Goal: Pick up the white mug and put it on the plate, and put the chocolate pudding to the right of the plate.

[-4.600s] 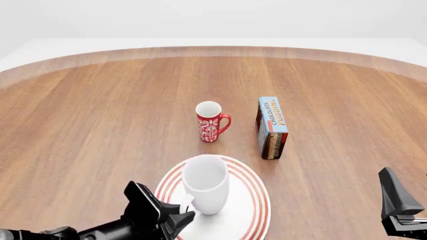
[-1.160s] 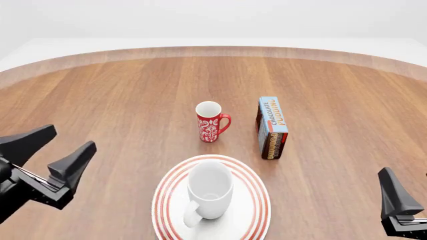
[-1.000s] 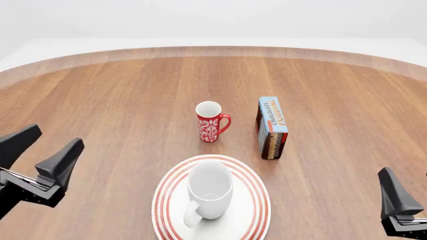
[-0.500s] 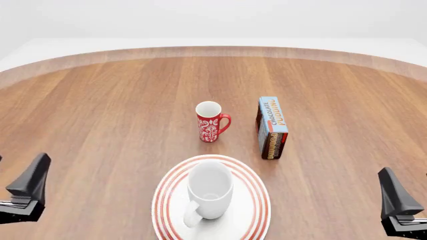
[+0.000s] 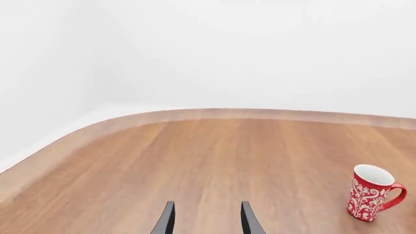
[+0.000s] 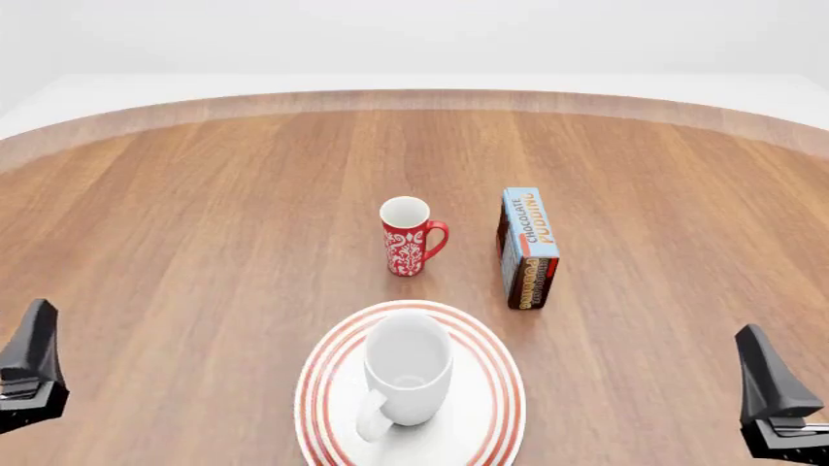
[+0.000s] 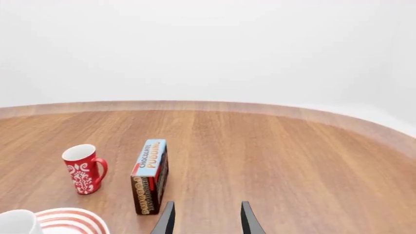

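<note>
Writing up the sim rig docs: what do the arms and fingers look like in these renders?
Little shows. In the front view the left gripper and right gripper are matte black, angular, wedge-shaped blocks with paler grey edges low down. In the wrist views the fingers are thin dark grey blades tapering to points, two per gripper. No cables, markings or arm links are visible.

A round wooden table with a pale edge stands against plain white surroundings.
</note>
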